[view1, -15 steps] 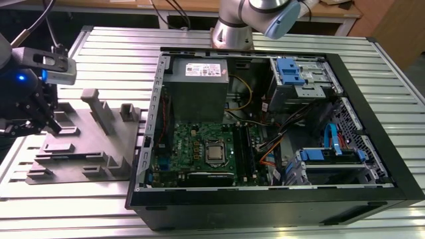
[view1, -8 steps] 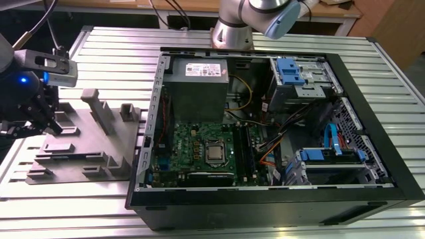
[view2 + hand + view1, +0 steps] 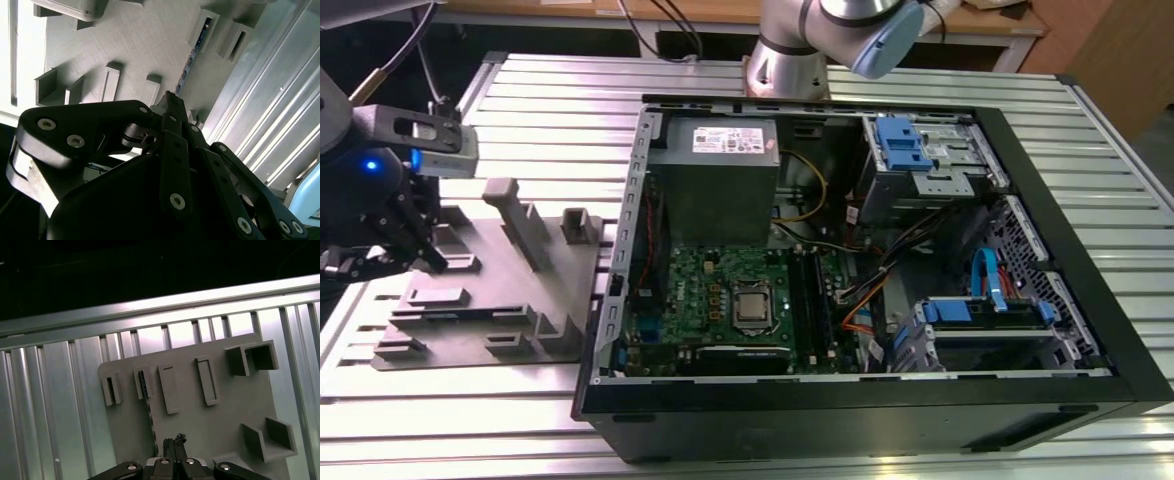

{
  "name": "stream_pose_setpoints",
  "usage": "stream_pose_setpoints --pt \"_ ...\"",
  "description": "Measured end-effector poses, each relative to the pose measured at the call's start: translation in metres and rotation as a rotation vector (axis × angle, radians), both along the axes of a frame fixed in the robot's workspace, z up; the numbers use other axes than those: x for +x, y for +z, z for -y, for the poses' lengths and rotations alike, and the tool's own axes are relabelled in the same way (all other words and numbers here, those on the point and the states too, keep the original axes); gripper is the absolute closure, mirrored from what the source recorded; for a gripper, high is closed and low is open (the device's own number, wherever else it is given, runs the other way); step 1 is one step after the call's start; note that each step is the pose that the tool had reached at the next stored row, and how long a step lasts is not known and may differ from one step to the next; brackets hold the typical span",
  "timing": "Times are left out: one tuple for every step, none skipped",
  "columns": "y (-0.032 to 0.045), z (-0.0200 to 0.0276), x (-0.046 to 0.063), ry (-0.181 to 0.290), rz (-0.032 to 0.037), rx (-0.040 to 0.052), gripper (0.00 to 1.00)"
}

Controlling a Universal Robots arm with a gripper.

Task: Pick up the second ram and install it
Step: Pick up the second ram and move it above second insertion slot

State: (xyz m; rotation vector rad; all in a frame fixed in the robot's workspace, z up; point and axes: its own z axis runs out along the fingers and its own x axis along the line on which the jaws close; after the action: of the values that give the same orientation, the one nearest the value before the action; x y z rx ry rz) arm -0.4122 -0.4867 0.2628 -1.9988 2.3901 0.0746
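Gripper (image 3: 172, 442), fingers pressed together, hangs low over the grey tray (image 3: 225, 420) just beside the near end of the second ram (image 3: 149, 412), which stands on edge there; a clean grasp likely needs fingers spread, astride that edge, square to the board.

Grey tray (image 3: 460, 348) with upright posts (image 3: 527, 225) beside an open black computer case (image 3: 854, 425) on a slatted metal table (image 3: 454, 425).
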Motion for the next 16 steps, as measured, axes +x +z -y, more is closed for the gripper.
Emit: stream_pose_setpoints --pt "-0.0006 0.0 0.0 0.001 0.0 0.0001 0.93" --pt "-0.0011 0.0 0.0 0.001 0.0 0.0 0.93" --pt "-0.0016 0.0 0.0 0.002 0.0 0.0 0.93" --pt "-0.0022 0.0 0.0 0.002 0.0 0.0 0.93" --pt "-0.0028 0.0 0.0 0.003 0.0 0.0 0.93" --pt "-0.0035 0.0 0.0 0.003 0.0 0.0 0.93" --pt "-0.0042 0.0 0.0 0.004 0.0 0.0 0.93" --pt "-0.005 0.0 0.0 0.004 0.0001 0.0001 0.93" --pt "-0.0059 0.0 0.0 0.005 0.0 0.0 0.93" --pt "-0.007 0.0 0.0 0.006 0.0 0.0 0.93" --pt "-0.0083 0.0 0.0 0.006 0.0 0.0 0.93" --pt "-0.0098 0.0 0.0 0.007 0.0 0.0 0.93" --pt "-0.0113 0.0 0.0 0.008 0.0 0.0 0.93" --pt "-0.0129 0.0 0.0 0.008 0.0 0.0 0.93" --pt "-0.0144 0.0 0.0 0.009 -0.0001 0.0 0.93" --pt "-0.0157 0.0 0.0 0.011 -0.0001 0.0 0.93"
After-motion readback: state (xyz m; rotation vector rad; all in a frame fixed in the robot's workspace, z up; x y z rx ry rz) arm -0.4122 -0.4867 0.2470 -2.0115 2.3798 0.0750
